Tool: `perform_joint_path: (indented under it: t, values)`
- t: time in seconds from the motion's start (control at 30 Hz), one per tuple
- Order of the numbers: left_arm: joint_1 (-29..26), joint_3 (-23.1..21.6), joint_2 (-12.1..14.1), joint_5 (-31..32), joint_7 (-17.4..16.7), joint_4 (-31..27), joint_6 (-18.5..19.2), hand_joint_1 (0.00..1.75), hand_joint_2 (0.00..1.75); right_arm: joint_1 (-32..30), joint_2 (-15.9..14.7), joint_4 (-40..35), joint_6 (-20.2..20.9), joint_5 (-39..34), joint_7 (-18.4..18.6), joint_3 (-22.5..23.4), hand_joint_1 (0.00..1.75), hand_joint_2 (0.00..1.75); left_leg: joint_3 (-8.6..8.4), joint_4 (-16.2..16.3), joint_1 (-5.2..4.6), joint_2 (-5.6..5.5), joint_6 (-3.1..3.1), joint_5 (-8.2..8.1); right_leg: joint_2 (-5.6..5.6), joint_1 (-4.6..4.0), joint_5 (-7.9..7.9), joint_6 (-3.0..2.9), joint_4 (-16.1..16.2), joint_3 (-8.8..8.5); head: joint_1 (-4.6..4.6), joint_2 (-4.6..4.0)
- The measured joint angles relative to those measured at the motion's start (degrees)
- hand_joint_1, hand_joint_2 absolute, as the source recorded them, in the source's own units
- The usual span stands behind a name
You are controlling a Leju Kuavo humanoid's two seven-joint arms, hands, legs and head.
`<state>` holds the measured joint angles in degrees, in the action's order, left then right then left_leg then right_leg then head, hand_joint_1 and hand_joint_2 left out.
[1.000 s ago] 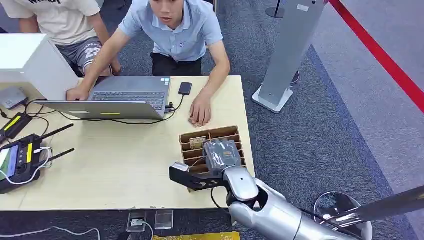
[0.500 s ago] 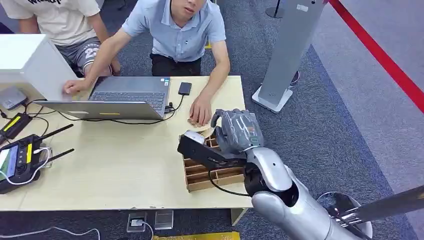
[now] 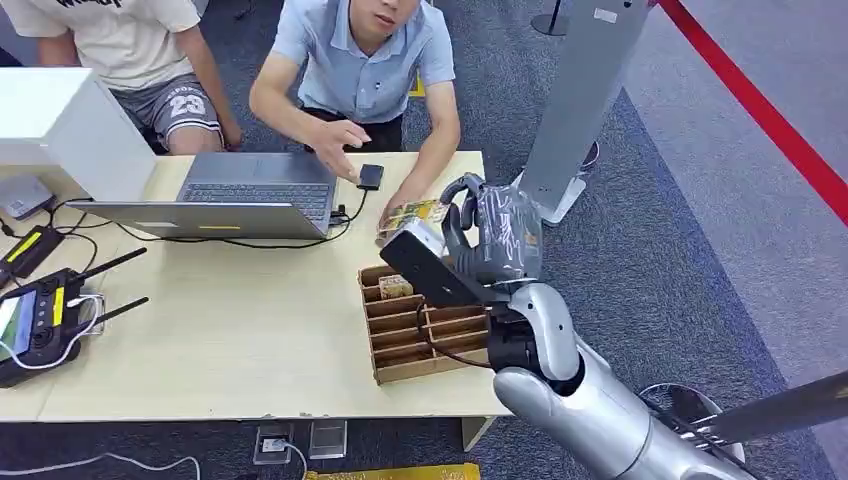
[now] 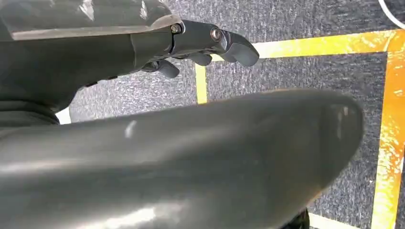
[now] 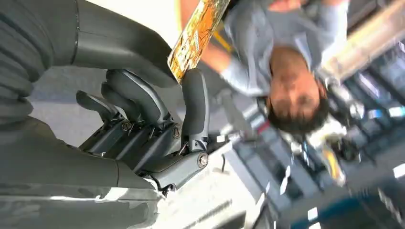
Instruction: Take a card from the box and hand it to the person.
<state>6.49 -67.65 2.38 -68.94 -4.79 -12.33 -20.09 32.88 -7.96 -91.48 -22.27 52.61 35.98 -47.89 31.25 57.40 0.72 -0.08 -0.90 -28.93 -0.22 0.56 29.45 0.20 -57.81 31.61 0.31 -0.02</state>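
On a pale wooden table (image 3: 230, 330), a grey laptop (image 3: 250, 195), open, at the far side. Behind the far edge, a person (image 3: 365, 70) in a light blue shirt, one hand (image 3: 340, 135) raised above the laptop. Near the table's right edge, a brown cardboard box (image 3: 400, 330) split into slots. Above the box, right hand (image 3: 490, 245), raised and pinching a yellow patterned card (image 3: 415, 213) between thumb and fingers (image 5: 193, 107), card held out toward the person. Beside the laptop, a small black phone (image 3: 370, 177). Over grey carpet, left hand (image 4: 191, 47), fingers extended, holding nothing.
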Motion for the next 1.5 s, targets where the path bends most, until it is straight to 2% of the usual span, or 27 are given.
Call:
perform_joint_path:
  t: [0.17, 0.3, 0.77, 0.8, 0.87, 0.9, 1.2, 1.3, 1.5]
  values:
    - [0.5, 0.0, -0.2, 0.6, -0.2, 0.0, 0.2, 0.0, 0.0, 0.2, 0.1, 5.5, -7.7, 6.5, 0.0, 0.0, 1.75, 1.75, 0.0, 0.0, 0.0, 0.0, 0.0, 0.0, 0.0, 0.0, 0.0, 0.0, 0.0, -0.01, 0.02, 0.0]
    - [0.8, 0.0, -0.4, 0.7, -0.7, 0.0, 0.2, 0.0, 0.0, 0.2, 0.1, 9.6, -11.0, 9.1, 0.6, 0.1, 1.75, 1.75, 0.0, 0.0, 0.0, 0.0, 0.0, 0.0, 0.0, 0.0, 0.0, 0.0, 0.0, 0.0, 0.02, 0.0]
    - [0.9, 0.0, -0.5, 0.9, -0.3, 0.0, 0.2, 0.0, 0.0, 0.8, 1.7, 17.5, -13.4, 7.9, 0.4, 0.2, 1.75, 1.75, -0.01, 0.0, 0.0, 0.0, 0.0, 0.0, -0.01, 0.0, 0.0, 0.0, 0.0, -0.01, 0.0, 0.0]
    - [0.8, 0.0, -0.5, 0.9, -0.3, 0.0, 0.2, 0.0, 1.75, 0.8, 1.8, 17.8, -13.4, 7.9, 0.4, 0.2, 0.0, 1.75, 0.0, 0.0, 0.0, 0.0, 0.0, 0.0, -0.01, 0.0, 0.0, 0.0, 0.0, -0.01, 0.04, 0.0]
    - [0.9, 0.0, -0.5, 0.9, -0.3, 0.0, 0.0, 0.0, 1.75, 1.0, 1.9, 18.3, -13.4, 7.8, 0.4, 0.2, 0.0, 1.75, 0.0, 0.0, 0.0, 0.0, 0.0, 0.0, -0.01, 0.0, 0.0, 0.0, 0.0, -0.01, 0.02, 0.0]
    - [0.8, 0.0, -0.5, 0.9, -0.3, 0.0, -0.1, 0.0, 0.0, 1.1, 2.0, 18.6, -13.4, 7.8, 0.5, 0.1, 0.0, 1.75, 0.0, 0.0, 0.0, 0.0, 0.0, 0.0, -0.01, 0.0, 0.0, 0.0, 0.0, 0.0, 0.02, 0.0]
    - [0.8, 0.0, -0.5, 0.7, 0.0, 0.0, -1.5, 0.0, 0.0, 1.2, 2.1, 19.6, -14.6, 4.5, -0.5, 0.0, 0.0, 1.75, -0.01, 0.0, 0.0, 0.0, 0.0, 0.0, -0.01, 0.0, 0.0, 0.0, 0.0, 0.0, 0.0, 0.0]
    - [0.7, 0.0, -0.5, 0.2, 0.2, 0.0, -1.5, 0.0, 0.0, 1.1, 2.1, 19.1, -15.7, -3.1, -4.1, 0.0, 0.0, 1.75, -0.01, 0.0, 0.0, 0.0, 0.0, 0.0, 0.0, 0.0, 0.0, 0.0, 0.0, -0.01, -0.02, 0.0]
    - [0.3, 0.0, -0.5, -0.5, 0.5, 0.0, -1.5, 0.0, 0.0, -0.2, 2.1, 15.5, -16.0, -24.4, -15.3, -0.1, 0.0, 1.75, -0.02, 0.0, 0.0, 0.0, 0.0, 0.0, 0.0, 0.0, 0.0, 0.0, 0.0, 0.02, 0.04, 0.0]
